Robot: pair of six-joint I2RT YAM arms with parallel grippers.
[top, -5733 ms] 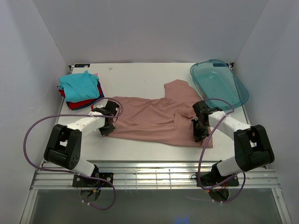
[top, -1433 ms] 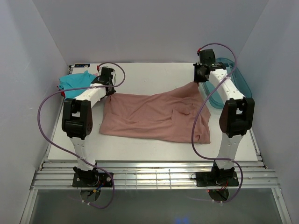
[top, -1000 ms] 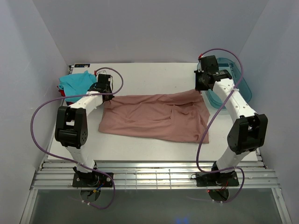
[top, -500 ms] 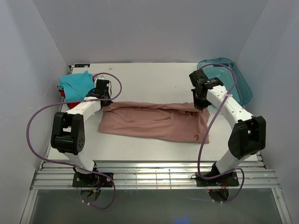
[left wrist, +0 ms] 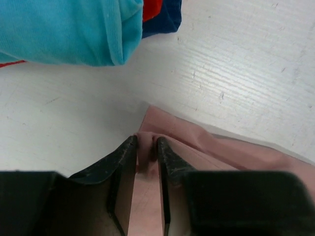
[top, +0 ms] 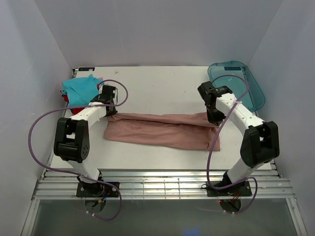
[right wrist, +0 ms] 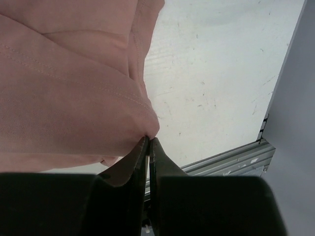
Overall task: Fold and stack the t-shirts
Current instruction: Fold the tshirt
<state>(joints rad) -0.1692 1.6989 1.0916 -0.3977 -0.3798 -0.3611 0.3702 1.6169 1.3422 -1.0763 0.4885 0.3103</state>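
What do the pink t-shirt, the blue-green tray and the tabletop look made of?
The pink t-shirt looks like soft knit cloth, likely cotton jersey, matte; it drapes into folds and shows stitched hems. The tray looks like translucent tinted plastic, smooth and slightly glossy, since light passes through its walls. The tabletop looks like white-painted wood or laminate, matte, with faint grain lines and scuffs; which of the two is unclear.

Two matching arms here. The left arm (top: 91, 114) and right arm (top: 238, 114) both have glossy white link shells with chunky black joint housings (top: 69, 142). Each one trails a thin purple cable (top: 29, 137) that runs back to a black base plate (top: 97, 189) down at 6 o'clock. The left gripper (left wrist: 146, 142) and right gripper (right wrist: 149, 139) have matte black fingers, a bit scuffed along the edges.
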